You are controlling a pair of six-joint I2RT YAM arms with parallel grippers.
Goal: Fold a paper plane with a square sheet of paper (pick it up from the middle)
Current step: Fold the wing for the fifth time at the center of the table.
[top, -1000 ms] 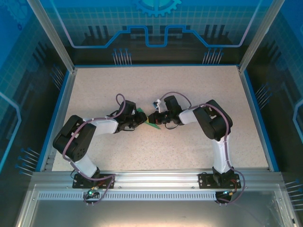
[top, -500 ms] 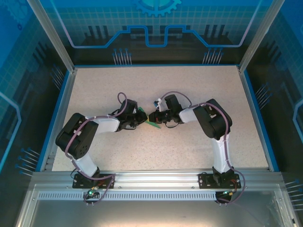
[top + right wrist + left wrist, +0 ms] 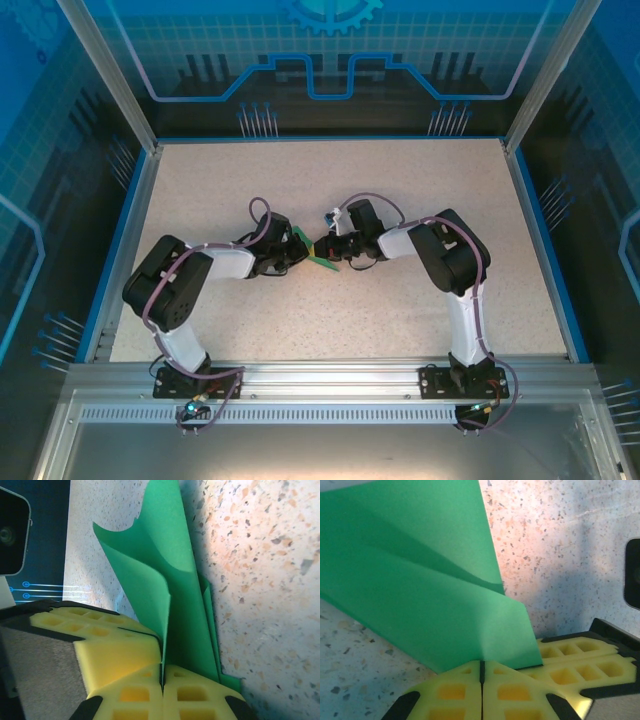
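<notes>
since the earlier frame the left arm (image 3: 185,285) has swung its elbow a little toward the middle and the left pincer (image 3: 298,250) has closed, while the right arm (image 3: 450,255) has stayed in place. the pale speckled worktop (image 3: 330,180) carries both white-and-black arms, which bend inward so that their wrists almost meet near its centre. between the wrists sits the thin green paper sheet (image 3: 322,264), already creased and folded smaller; i cannot tell whether it touches the worktop.

in the left wrist view the green paper sheet (image 3: 420,580) spreads out in overlapping flaps with a soft diagonal crease. its lower corner goes into the seam of the yellow foam pads (image 3: 455,690), so the left pincer is pressed together and pinching the paper there.

in the right wrist view the sheet (image 3: 172,595) is seen nearly edge-on, with one curled flap on the left and more layers on the right. it runs down into the seam of the right pincer (image 3: 161,672), whose pads are also pressed together on it.
</notes>
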